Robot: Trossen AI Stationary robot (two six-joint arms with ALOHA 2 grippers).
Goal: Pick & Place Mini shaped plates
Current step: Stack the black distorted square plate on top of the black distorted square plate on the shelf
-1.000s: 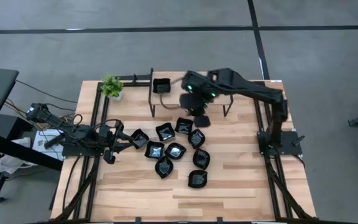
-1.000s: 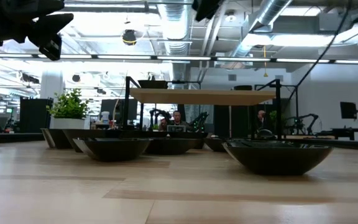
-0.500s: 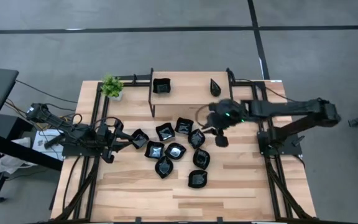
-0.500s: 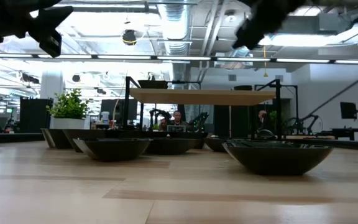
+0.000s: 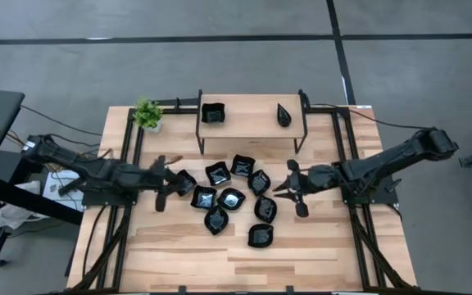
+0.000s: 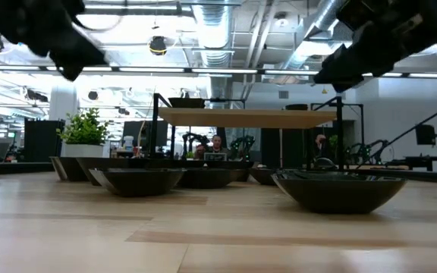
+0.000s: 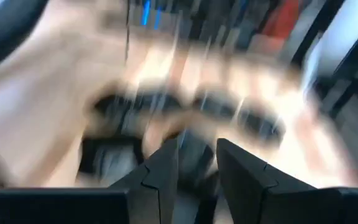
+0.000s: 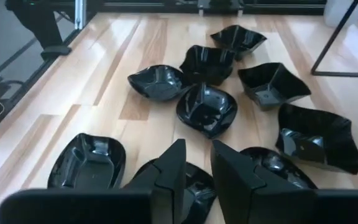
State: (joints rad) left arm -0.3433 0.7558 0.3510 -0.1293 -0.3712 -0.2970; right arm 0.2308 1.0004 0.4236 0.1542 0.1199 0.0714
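A small raised shelf (image 5: pixel 252 115) stood at the far edge of the wooden table (image 5: pixel 318 246), and it served as the landmark for everything else. Two black plates were seen on its top: a square plate (image 5: pixel 212 113) toward the end nearer the potted plant (image 5: pixel 147 114), and a teardrop plate (image 5: pixel 283 115) toward the other end. Nothing was seen lying in either of them.

The remaining mini shaped plates (image 5: pixel 229 198) were clustered on the table just in front of the shelf, nine in all, set close together and some touching; each was seen to be empty. In the right wrist view the same dishes (image 8: pixel 207 107) were spread ahead of that arm's own fingers.

The right gripper (image 5: pixel 292 188) was held in front of the shelf's right end, just beside the cluster's right edge and above the table. Its fingers were seen slightly parted with only a narrow gap, and nothing was gripped between them.

The left gripper (image 5: pixel 161 182) was positioned in front of the shelf's left end, just beside the leftmost plate of the cluster. A narrow gap showed between its fingers and nothing was held.
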